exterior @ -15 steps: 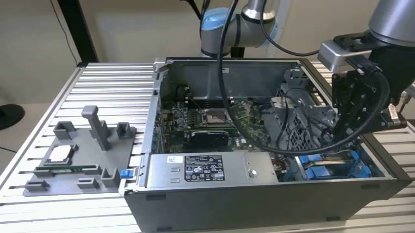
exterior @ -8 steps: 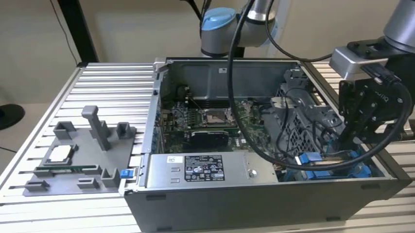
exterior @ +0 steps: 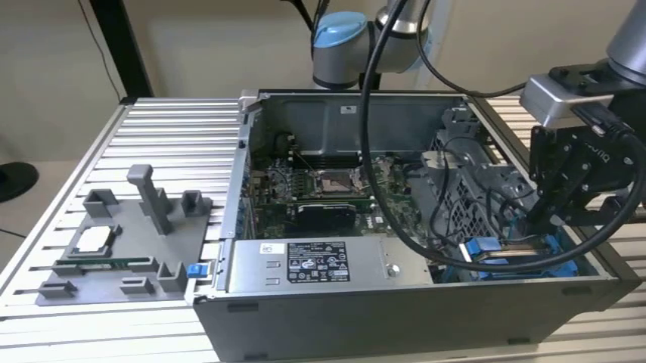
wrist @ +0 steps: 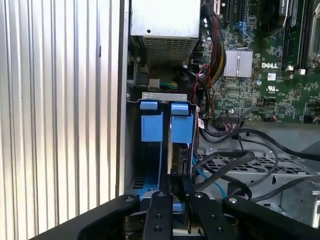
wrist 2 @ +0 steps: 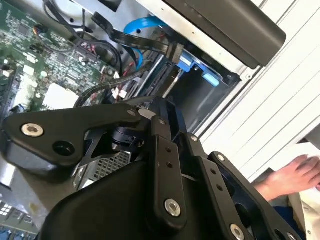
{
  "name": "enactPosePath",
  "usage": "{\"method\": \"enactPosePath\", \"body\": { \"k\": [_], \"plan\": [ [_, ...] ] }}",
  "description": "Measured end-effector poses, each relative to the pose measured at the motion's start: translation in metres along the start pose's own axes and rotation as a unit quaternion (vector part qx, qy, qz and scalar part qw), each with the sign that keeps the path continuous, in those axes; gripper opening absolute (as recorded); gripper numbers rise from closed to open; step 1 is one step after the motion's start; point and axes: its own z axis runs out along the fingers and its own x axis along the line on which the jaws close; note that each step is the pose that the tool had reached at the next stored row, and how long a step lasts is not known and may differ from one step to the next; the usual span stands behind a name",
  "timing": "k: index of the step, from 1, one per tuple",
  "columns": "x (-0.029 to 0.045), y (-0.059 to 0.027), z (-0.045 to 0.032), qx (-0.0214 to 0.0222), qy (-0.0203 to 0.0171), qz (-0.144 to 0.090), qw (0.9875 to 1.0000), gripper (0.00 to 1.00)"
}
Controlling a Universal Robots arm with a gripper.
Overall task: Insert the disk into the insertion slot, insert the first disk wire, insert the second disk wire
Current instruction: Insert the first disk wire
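The gripper (exterior: 545, 223) is seen down in the corner of the open computer case (exterior: 404, 321) at the exterior view's right, and the case is placed on the slatted metal table (exterior: 172, 136). In the first wrist view the disk (wrist: 176, 160) is stood on its thin edge inside the insertion slot (wrist: 145, 170), just beside the blue rail (wrist: 151, 127) of the slot. Its long axis is laid from the gripper toward the grey metal box (wrist: 165, 25). Its far end, capped by a blue tab (wrist: 181, 124), is pointed at that box. At the near end, the end of a black cable is taken between the two black fingers (wrist: 160, 215), which appear pressed onto it from both sides. Black cables (wrist: 235, 160) are draped over the perforated metal just beside the slot, and the motherboard (wrist: 260, 75) is seen beyond them. In the second wrist view a blue cable (wrist 2: 142, 25) is seen near the slot, and a person's hand (wrist 2: 295, 172) is seen outside the case.
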Motion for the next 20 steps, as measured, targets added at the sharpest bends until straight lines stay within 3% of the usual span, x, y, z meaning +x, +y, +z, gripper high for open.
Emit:
{"method": "enactPosePath", "body": {
  "k": [2, 3, 8, 13, 20],
  "plan": [
    [0.0004, -0.0003, 0.0002, 0.0002, -0.0155, 0.0, 0.9999, 0.0],
    [0.0009, -0.0011, 0.0005, 0.0002, -0.0182, 0.0, 0.9998, 0.0],
    [0.0024, -0.0096, 0.0032, -0.0001, -0.0195, 0.0, 0.9998, 0.0],
    [0.0025, -0.0105, 0.0094, 0.0, -0.0268, 0.0, 0.9996, 0.0],
    [0.0029, -0.0145, 0.0159, 0.0001, -0.0343, 0.0, 0.9994, 0.0]
  ]
}}
